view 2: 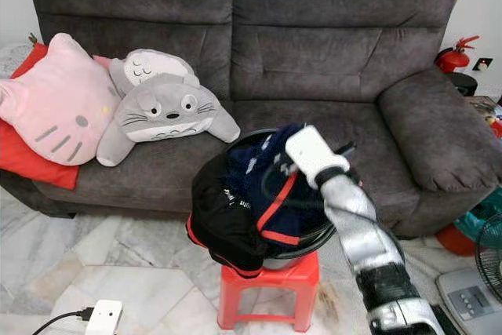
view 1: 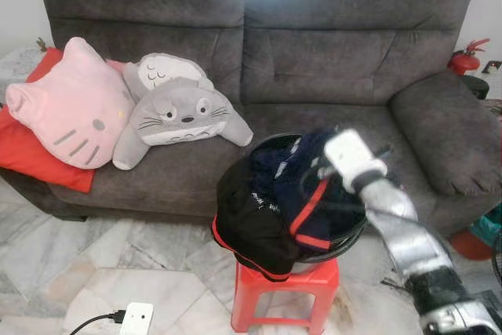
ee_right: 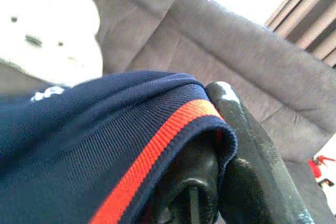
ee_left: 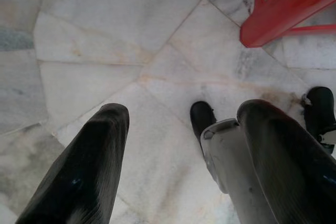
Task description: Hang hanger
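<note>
Hanger: not made out among the clothes (view 1: 271, 202). Clothes: heaped in basket (view 1: 345, 245) on red stool (view 1: 286, 292), before sofa (view 1: 329, 60). Right claw (view 1: 314, 172): at the heap, clamped on navy, red-trimmed cloth (ee_right: 105, 145). Left claw (ee_left: 178, 166): spread, idle above floor (ee_left: 105, 51). Hanging not begun, by appearance.

The fingertips of the right gripper (view 2: 292, 164) are hard to make out against the dark clothes (view 2: 259, 202), so their spread cannot be read from the head views. In the right wrist view, 1 black finger (ee_right: 247, 145) is draped by navy fabric with a red stripe (ee_right: 152, 150), and the other is bare. No hanger can be made out among the clothes. The black basket (view 1: 345, 245) is largely hidden, only parts of its rim being seen. The red stool (view 1: 282, 292) reaches almost to the lower edge. The left gripper (ee_left: 178, 166) is blurred and cropped at the frame's edge.
</note>
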Controlling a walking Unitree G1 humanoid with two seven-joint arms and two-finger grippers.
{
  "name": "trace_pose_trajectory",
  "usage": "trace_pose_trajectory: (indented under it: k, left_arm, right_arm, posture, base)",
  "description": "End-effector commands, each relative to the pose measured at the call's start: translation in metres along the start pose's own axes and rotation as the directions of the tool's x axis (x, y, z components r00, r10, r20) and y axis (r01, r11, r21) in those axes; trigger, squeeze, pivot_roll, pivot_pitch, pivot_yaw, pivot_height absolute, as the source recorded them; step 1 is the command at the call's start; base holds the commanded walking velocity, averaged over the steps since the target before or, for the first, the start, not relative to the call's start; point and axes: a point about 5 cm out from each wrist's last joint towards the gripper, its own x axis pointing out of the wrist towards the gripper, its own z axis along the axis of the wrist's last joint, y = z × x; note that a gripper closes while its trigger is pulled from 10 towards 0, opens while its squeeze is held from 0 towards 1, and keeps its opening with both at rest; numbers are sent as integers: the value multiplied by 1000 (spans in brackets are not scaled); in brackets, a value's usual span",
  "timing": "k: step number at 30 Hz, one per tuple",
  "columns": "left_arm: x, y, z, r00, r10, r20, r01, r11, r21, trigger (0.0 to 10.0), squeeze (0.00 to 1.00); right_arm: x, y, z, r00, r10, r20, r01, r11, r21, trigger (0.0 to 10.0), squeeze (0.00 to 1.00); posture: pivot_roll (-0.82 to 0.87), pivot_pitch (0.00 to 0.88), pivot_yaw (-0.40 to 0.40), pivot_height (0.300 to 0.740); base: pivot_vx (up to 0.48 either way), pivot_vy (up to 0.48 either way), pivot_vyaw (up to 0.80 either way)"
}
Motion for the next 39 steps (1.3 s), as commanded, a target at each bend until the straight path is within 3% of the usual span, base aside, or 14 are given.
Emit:
trace_pose_trajectory:
  k: [1, 2, 10, 17, 19, 20, 21, 22, 25, 27, 31, 33, 38, 39]
  left_arm:
    - [-1, 1, -3, 1000, -5, -3, 5, 1000, 8, 10000, 0]
    - [-1, 1, -3, 1000, -6, -3, 6, 1000, 8, 10000, 0]
    - [-1, 0, -5, 1000, -7, -5, 7, 1000, 1, 10000, 0]
    - [-2, 1, -7, 1000, 1, -3, -1, 1000, -3, 10000, 0]
    - [-2, 1, -8, 1000, 1, -3, -1, 1000, -2, 10000, 0]
    - [-2, 1, -9, 1000, 1, -2, -1, 1000, -2, 10000, 0]
    - [-2, 1, -9, 1000, 1, -2, -1, 1000, -2, 10000, 0]
    - [-3, 0, -9, 1000, 0, -3, 0, 1000, -3, 10000, 0]
    - [-3, 0, -10, 1000, 0, 3, 0, 1000, -8, 10000, 0]
    - [-4, 0, -11, 1000, 5, 9, -5, 1000, -19, 10000, 0]
    - [-4, 1, -12, 1000, 7, 11, -7, 1000, -23, 10000, 0]
    - [-4, 3, -12, 1000, 6, 9, -6, 1000, -18, 10000, 0]
    - [-4, 4, -12, 1000, 0, 12, 0, 1000, -13, 10000, 0]
    - [-4, 5, -12, 1000, -2, 14, 2, 1000, -13, 10000, 0]
  right_arm:
    - [7, -12, 23, 998, -25, 62, 20, 996, 82, 3843, 0]
    - [8, -13, 26, 997, -28, 69, 22, 996, 88, 10000, 0]
    - [16, -36, 64, 980, -85, 177, 77, 996, 55, 10000, 0]
    - [9, -43, 94, 956, -93, 279, 78, 995, 64, 10000, 0]
    - [8, -39, 84, 974, -69, 214, 58, 997, 56, 10000, 0]
    - [7, -33, 63, 993, -48, 111, 42, 998, 54, 10000, 0]
    - [7, -33, 63, 993, -48, 111, 42, 998, 54, 10000, 0]
    - [4, -27, 46, 999, -36, 35, 34, 997, 64, 10000, 0]
    - [-5, -11, 12, 996, -6, -92, 18, 991, 134, 10000, 0]
    - [-18, 1, -13, 979, -24, -202, 69, 973, 221, 10000, 0]
    - [-26, 7, -19, 962, -58, -266, 122, 965, 232, 10000, 0]
    - [-29, 19, -19, 955, -35, -296, 113, 962, 250, 10000, 0]
    - [-35, 30, -25, 937, -66, -343, 119, 983, 137, 10000, 0]
    - [-38, 30, -29, 930, -95, -355, 133, 988, 82, 10000, 0]
  posture:
    - [-132, 0, 24, 740]
    - [-132, 0, 24, 740]
    - [-130, 0, 19, 740]
    - [-133, 0, 19, 740]
    - [-137, 0, 20, 740]
    - [-137, 0, 20, 740]
    - [-137, 0, 20, 740]
    - [-132, 0, 20, 740]
    - [-121, 0, 19, 740]
    - [-118, 0, 24, 740]
    - [-125, 0, 32, 740]
    - [-128, 0, 41, 740]
    - [-121, 0, 44, 740]
    - [-120, 0, 47, 740]
  base:
    - [0, 0, 0]
    - [0, 0, 0]
    - [0, 0, 0]
    - [0, 0, 0]
    - [0, 0, 0]
    - [0, 0, 0]
    - [0, 0, 0]
    - [0, 0, 0]
    - [0, 0, 0]
    - [0, 0, 0]
    - [0, 0, 0]
    - [0, 0, 0]
    - [0, 0, 0]
    - [0, 0, 0]
